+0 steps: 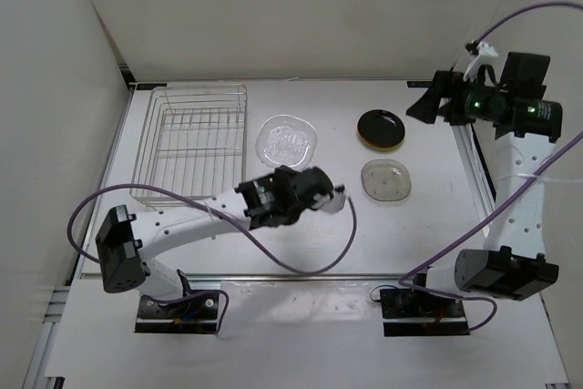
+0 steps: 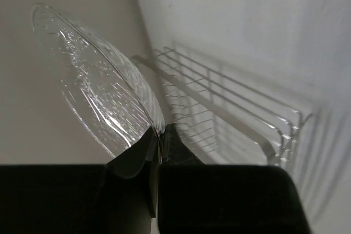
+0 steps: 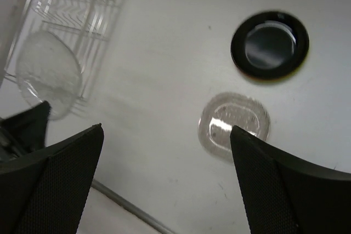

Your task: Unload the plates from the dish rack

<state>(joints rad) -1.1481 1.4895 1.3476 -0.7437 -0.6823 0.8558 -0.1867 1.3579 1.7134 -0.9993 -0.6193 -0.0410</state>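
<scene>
The wire dish rack stands at the back left and no plate shows in it. My left gripper is shut on the rim of a large clear plate and holds it tilted just right of the rack. In the left wrist view the fingers pinch the clear plate, with the rack behind. A glossy black plate and a small clear dish lie on the table to the right. My right gripper is open and empty, raised at the back right. No green or orange-red plate is in view.
White walls close the back and left of the table. The right wrist view shows the black plate, the small clear dish, the rack and the held plate. A purple cable loops by the left arm.
</scene>
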